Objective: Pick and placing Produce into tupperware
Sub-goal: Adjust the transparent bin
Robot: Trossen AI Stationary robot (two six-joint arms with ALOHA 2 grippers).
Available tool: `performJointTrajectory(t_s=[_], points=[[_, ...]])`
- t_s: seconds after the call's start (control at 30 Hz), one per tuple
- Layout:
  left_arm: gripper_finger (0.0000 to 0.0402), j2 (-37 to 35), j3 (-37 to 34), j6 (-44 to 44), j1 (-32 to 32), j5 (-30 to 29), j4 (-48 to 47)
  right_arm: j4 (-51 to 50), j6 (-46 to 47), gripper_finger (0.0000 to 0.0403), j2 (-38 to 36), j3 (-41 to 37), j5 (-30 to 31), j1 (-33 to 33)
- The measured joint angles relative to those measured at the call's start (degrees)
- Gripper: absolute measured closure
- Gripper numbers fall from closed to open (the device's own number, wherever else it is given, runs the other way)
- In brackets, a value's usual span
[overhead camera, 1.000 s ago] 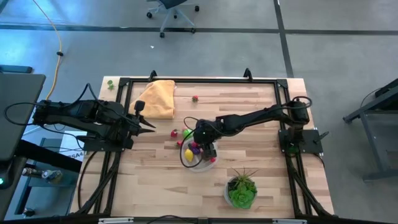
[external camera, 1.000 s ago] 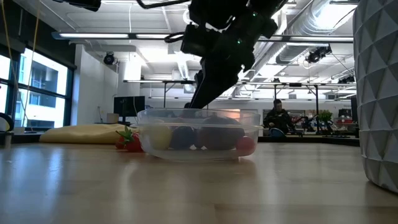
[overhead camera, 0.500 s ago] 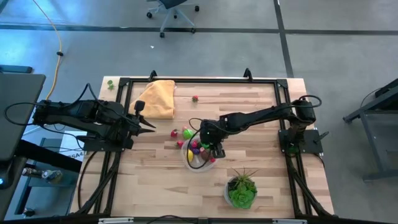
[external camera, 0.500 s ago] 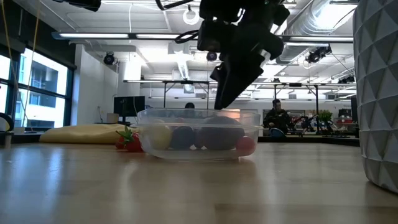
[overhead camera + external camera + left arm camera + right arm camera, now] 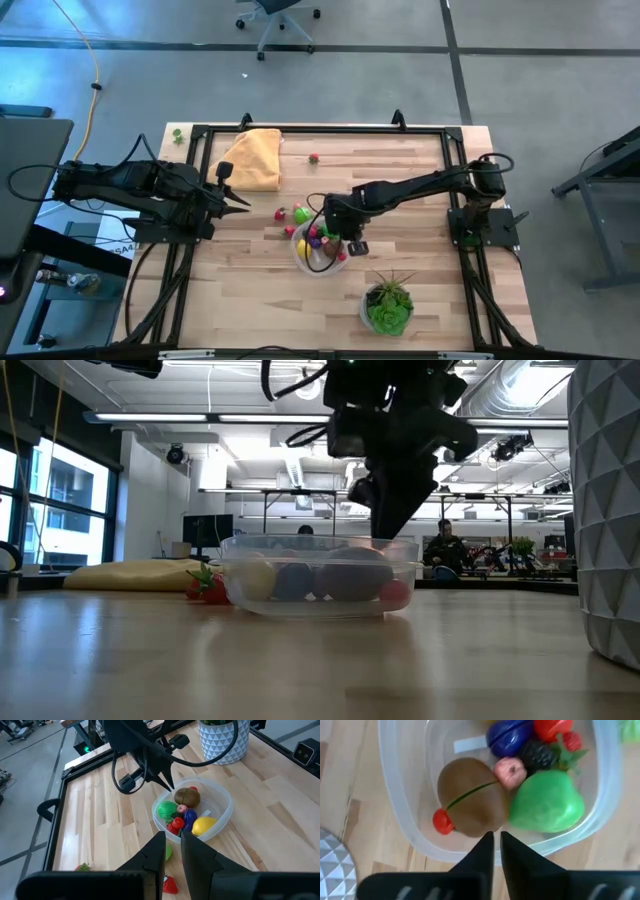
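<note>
The round clear tupperware (image 5: 322, 250) (image 5: 320, 575) (image 5: 220, 815) stands mid-table. Inside lie produce pieces: a brown kiwi (image 5: 470, 805), a green piece (image 5: 547, 807), plus pink, purple, red and yellow ones. More produce lies on the table left of the container: a green piece (image 5: 301, 213) and red ones (image 5: 280, 214). One more piece (image 5: 314, 157) lies farther back. My right gripper (image 5: 350, 243) (image 5: 168, 784) (image 5: 496, 842) hovers shut and pointing down over the container's right rim, with nothing between its fingers. My left gripper (image 5: 240, 201) (image 5: 173, 850) hovers slightly open at the table's left.
A white patterned pot with a green plant (image 5: 388, 308) (image 5: 605, 510) stands near the front edge, right of the container. A yellow cloth (image 5: 253, 158) lies at the back left. A black frame (image 5: 320, 130) runs round the tabletop. A small green piece (image 5: 177, 134) lies outside the frame.
My right gripper has shifted a little from the tupperware's middle toward the table's right edge, and now stands over the right rim. The produce in the container has stayed put.
</note>
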Motion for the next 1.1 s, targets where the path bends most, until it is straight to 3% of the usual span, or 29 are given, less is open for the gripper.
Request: performJointTrajectory(t_s=[0.2, 1.1], points=[[0.0350, 0.0, 0.0, 0.0, 0.0, 0.0, 0.0, -1.0, 0.5, 0.0401, 0.1, 0.0, -3.1, 0.5], [0.0350, 0.0, 0.0, 0.0, 0.0, 0.0, 0.0, 3.2, 4.6, 0.0399, 1.6, 0.0, -4.1, 9.8]])
